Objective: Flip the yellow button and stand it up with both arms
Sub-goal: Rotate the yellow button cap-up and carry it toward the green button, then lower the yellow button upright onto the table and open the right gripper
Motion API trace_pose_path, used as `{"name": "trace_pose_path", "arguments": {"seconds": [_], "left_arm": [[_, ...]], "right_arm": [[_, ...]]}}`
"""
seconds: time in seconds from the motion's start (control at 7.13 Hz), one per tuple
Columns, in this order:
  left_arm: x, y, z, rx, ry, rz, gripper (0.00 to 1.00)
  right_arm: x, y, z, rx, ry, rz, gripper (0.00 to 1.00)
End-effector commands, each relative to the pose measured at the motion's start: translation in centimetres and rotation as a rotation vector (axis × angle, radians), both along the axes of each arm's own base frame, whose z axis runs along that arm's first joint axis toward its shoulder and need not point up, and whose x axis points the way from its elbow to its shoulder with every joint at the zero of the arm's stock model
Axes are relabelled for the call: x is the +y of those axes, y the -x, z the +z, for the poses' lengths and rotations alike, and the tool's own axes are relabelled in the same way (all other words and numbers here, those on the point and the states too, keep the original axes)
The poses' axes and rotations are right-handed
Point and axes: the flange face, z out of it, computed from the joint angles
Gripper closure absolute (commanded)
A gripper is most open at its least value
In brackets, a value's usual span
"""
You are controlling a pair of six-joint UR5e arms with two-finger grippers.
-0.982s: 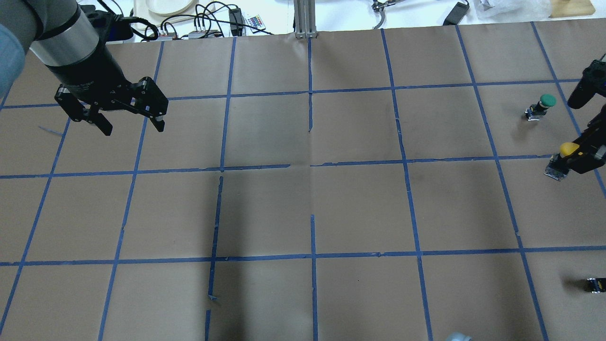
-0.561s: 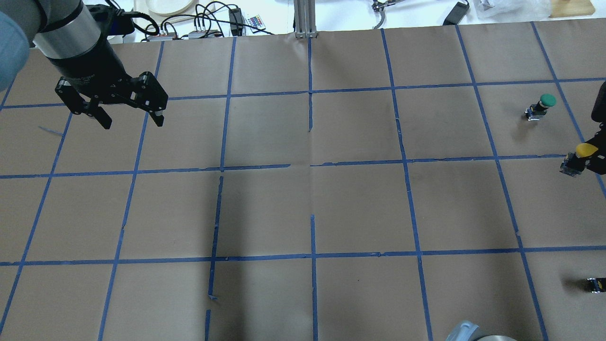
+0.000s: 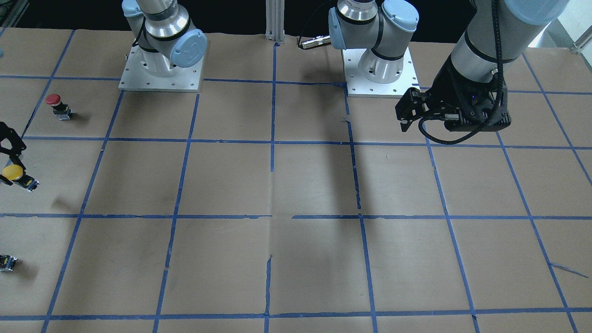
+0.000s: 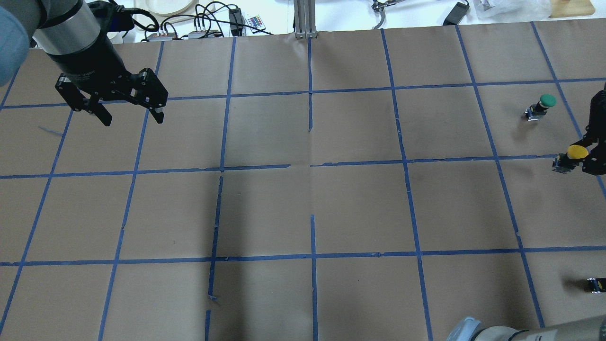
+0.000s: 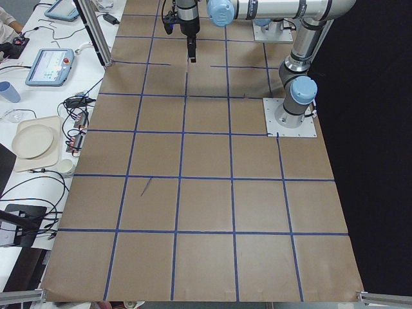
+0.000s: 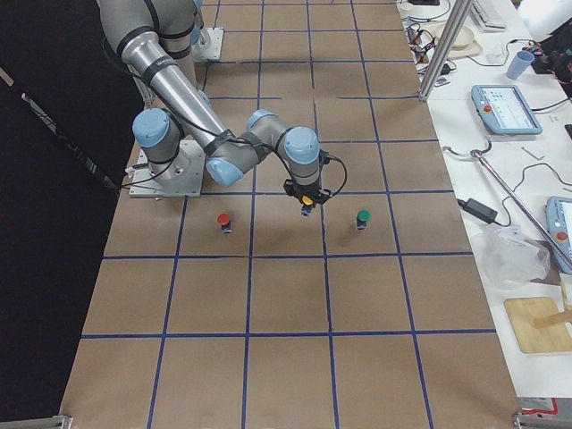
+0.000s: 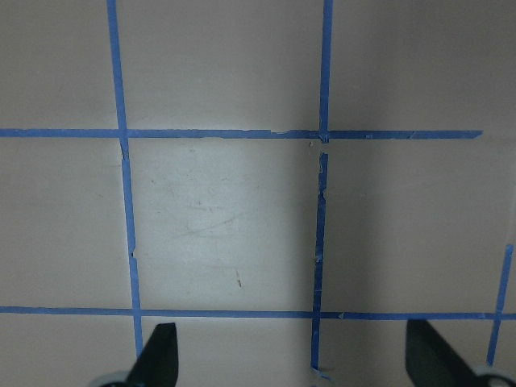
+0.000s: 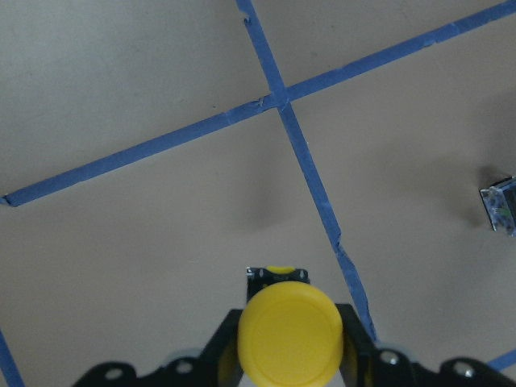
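The yellow button (image 4: 577, 152) is held in my right gripper (image 4: 580, 161) at the table's right edge, lifted above the paper. In the right wrist view its yellow cap (image 8: 290, 334) faces the camera, with a black finger on each side of it. It also shows in the front-facing view (image 3: 12, 172) and in the exterior right view (image 6: 306, 202). My left gripper (image 4: 132, 119) is open and empty, hanging over the far left of the table, far from the button. Its fingertips (image 7: 158, 355) stand wide apart over bare paper.
A green-capped button (image 4: 544, 103) lies beyond the yellow one. A red-capped button (image 3: 55, 102) lies nearer the robot. A small dark block (image 4: 595, 284) is cut by the right edge. The brown paper has a blue tape grid (image 4: 312, 166). Cables and a plate (image 4: 165, 5) lie beyond the far edge.
My right gripper has turned and shifted a little at the table's right edge with the yellow button in it. My left gripper has drifted slightly toward the far edge, still open.
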Motion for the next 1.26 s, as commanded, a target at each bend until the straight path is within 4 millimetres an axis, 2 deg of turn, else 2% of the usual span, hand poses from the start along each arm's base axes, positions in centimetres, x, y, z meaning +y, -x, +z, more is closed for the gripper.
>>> {"name": "trace_pose_path", "arguments": {"seconds": [0.0, 0.42, 0.84, 0.98, 1.12], "left_arm": [[0.0, 0.0, -0.1, 0.003, -0.003, 0.0, 0.01], [0.1, 0.0, -0.1, 0.003, -0.003, 0.0, 0.01], [0.1, 0.1, -0.2, 0.005, -0.004, -0.001, 0.01], [0.1, 0.1, -0.2, 0.006, -0.004, -0.001, 0.01], [0.1, 0.1, -0.2, 0.006, -0.004, 0.001, 0.01]], "right_arm": [[-0.1, 2.5, -2.8, -0.035, -0.031, -0.016, 0.96], [-0.2, 2.7, -3.1, -0.061, 0.007, 0.087, 0.95], [-0.4, 3.0, -5.2, -0.092, -0.017, 0.088, 0.89], [-0.4, 3.0, -5.2, -0.092, -0.017, 0.088, 0.74], [-0.5, 3.0, -5.2, -0.09, -0.013, 0.088, 0.4]]}}
